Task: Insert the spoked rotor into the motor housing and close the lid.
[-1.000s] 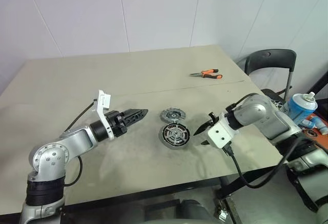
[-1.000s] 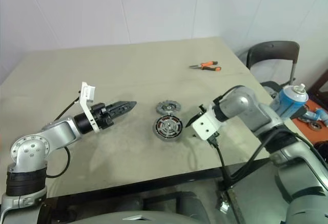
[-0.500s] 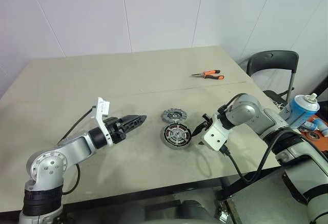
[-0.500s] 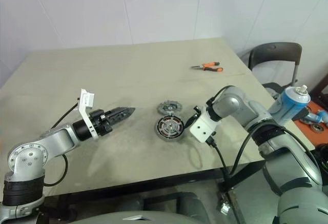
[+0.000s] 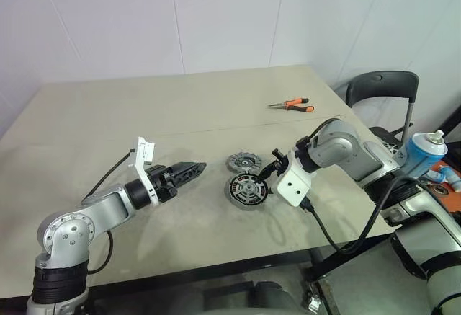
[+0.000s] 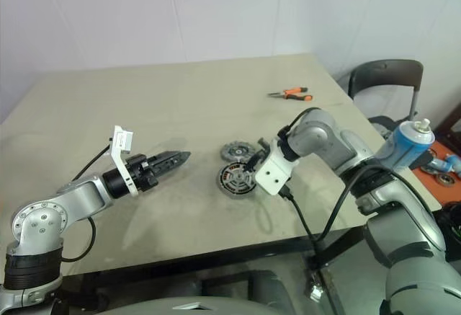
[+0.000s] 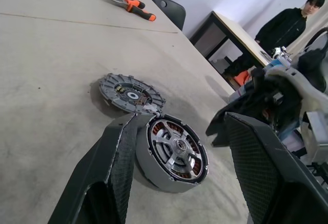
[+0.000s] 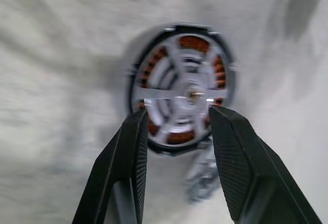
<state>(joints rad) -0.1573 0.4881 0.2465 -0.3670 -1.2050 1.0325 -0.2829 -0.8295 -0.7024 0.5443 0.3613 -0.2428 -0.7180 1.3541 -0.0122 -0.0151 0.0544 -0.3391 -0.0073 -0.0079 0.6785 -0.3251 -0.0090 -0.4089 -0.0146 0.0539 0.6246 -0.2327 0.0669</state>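
The left arm reaches in low over the table from the robot's left side, its silver forearm running nearly level and ending in a black wrist with a small white tag standing up from it. The left gripper (image 5: 193, 168) points forward and toward the robot's right, its two black fingers (image 7: 117, 157) spread apart with nothing between them. The right arm comes in from the robot's right side, bent at the elbow, a black cable hanging from its white wrist block. The right gripper (image 5: 268, 171) tips steeply downward and toward the robot's left, its fingers (image 8: 134, 147) parted and empty.
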